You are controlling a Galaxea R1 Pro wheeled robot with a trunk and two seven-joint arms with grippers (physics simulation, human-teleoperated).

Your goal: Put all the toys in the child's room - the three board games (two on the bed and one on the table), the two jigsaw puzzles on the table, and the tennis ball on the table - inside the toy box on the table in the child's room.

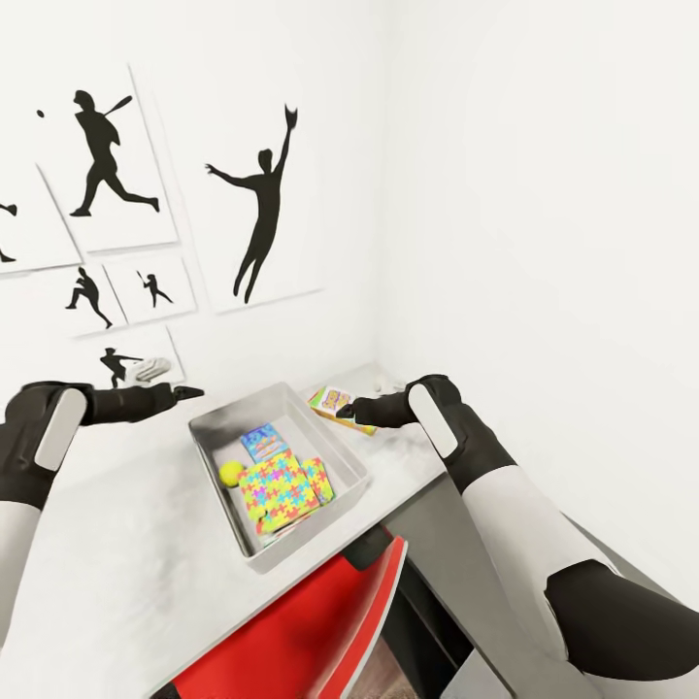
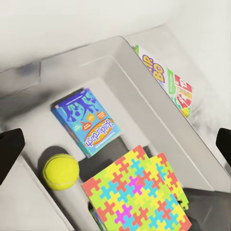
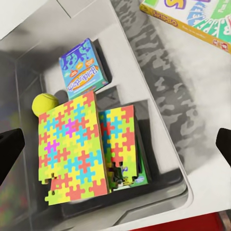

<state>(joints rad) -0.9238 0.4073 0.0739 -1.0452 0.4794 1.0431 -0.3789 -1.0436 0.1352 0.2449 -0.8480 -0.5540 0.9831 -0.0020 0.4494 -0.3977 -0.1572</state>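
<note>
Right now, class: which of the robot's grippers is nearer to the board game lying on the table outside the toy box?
Right. The right gripper hovers right beside the board game, while the left gripper hangs to the left of the toy box.

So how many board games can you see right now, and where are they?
2. The blue board game lies inside the toy box, beside the tennis ball. The green-red-yellow board game lies on the table outside the box. A third may be hidden under the jigsaw puzzles.

One light grey rectangular plastic bin [image 1: 345,449] holds two bright multicoloured jigsaw squares [image 3: 72,147], one yellow-green tennis ball [image 2: 60,171] and one blue board-game box [image 2: 85,123]; one green-red-yellow game box [image 1: 336,403] lies outside.
</note>
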